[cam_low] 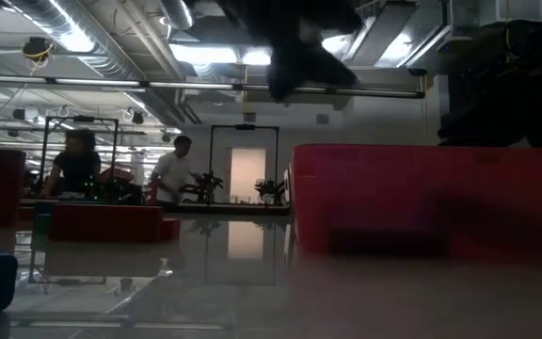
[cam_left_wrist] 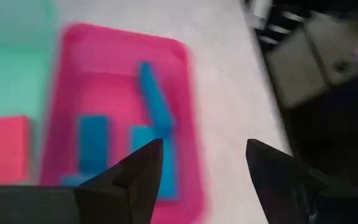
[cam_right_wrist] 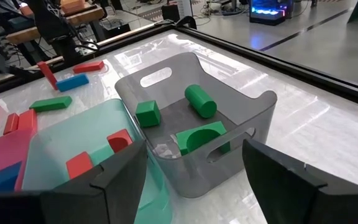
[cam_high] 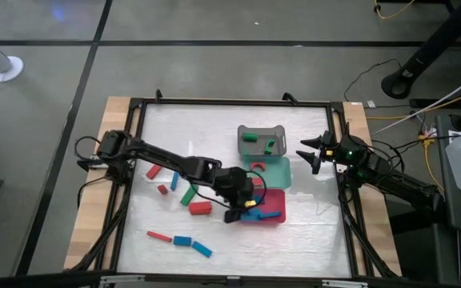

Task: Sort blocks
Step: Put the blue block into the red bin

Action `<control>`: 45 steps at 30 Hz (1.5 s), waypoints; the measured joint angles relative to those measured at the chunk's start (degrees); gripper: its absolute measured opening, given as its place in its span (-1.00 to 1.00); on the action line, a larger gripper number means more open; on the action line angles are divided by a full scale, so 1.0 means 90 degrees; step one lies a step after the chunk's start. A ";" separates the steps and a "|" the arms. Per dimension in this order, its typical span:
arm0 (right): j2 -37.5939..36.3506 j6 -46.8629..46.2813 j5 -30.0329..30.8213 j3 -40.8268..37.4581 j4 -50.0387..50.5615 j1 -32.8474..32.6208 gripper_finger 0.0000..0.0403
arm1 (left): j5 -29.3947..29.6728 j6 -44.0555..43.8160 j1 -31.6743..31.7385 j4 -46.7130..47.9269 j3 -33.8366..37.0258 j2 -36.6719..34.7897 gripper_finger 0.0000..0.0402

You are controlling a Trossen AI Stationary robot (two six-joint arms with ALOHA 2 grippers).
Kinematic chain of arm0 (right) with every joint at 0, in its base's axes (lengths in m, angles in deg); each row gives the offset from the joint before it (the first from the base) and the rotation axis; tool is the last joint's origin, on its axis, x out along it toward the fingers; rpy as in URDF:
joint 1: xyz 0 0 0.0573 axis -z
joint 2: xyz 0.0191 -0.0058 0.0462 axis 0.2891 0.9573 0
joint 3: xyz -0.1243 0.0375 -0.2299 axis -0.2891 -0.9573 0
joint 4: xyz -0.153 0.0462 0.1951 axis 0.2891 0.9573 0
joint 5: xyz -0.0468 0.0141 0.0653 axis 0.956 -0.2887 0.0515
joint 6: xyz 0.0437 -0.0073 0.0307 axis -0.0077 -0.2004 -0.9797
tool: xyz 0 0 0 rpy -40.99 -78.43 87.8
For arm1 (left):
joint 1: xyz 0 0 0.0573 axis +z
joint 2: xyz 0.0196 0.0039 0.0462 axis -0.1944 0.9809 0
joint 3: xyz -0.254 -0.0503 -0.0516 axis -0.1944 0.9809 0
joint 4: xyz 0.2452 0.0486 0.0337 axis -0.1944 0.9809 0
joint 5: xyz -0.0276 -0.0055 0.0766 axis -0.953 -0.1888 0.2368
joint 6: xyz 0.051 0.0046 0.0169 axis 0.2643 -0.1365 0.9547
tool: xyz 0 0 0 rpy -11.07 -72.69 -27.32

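1. Sorting by colour under way, judged from the trays: blue blocks (cam_left_wrist: 156,102) in the red tray (cam_high: 275,200), red ones (cam_right_wrist: 120,140) in the teal tray (cam_high: 278,172), green ones (cam_right_wrist: 200,100) in the grey tray (cam_high: 262,129).
2. Left pincer (cam_high: 241,204) poised over the near-left edge of the red tray, fingers spread wide with nothing between them; looks like a drop-off step, with blue pieces lying in the tray just beyond the fingertips (cam_left_wrist: 145,165).
3. Right pincer (cam_high: 314,154) parked to the right of the grey tray, fingers wide and empty, waiting.
4. Still loose on the worktop (cam_high: 214,128), all left of the red tray: a red bar (cam_high: 199,208) closest, then a green bar (cam_high: 188,195), a slim blue one (cam_high: 174,181), a small red piece (cam_high: 162,190) and another red bar (cam_high: 153,171); farther toward the front, a thin red stick (cam_high: 159,236) and two blue blocks (cam_high: 182,240).
5. Next move, as a judgement: lift clear of the red tray, swing left to one loose piece, line the fingers across its short side, close, carry to the matching tray.
6. Blocks small, plain-coloured, mostly short bars, with a green cylinder and a green arch (cam_right_wrist: 204,137) in the grey tray.
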 joint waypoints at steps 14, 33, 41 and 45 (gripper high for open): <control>0.0001 0.0002 -0.0001 0.0000 -0.0002 0.0000 0.31 | 0.0165 0.1986 -0.1827 0.2714 0.0091 -0.0144 0.05; -0.0001 0.0000 -0.0001 0.0000 -0.0007 0.0000 0.31 | 0.0917 0.1195 -0.2651 0.1294 0.1331 0.0133 0.05; 0.0000 0.0000 0.0000 0.0000 -0.0007 0.0000 0.31 | 0.1217 0.1370 -0.2597 0.1319 0.1573 0.0216 0.05; -0.0001 0.0001 0.0003 0.0000 -0.0010 0.0000 0.31 | 0.1220 0.1677 -0.2595 0.1251 0.1583 0.0221 -0.16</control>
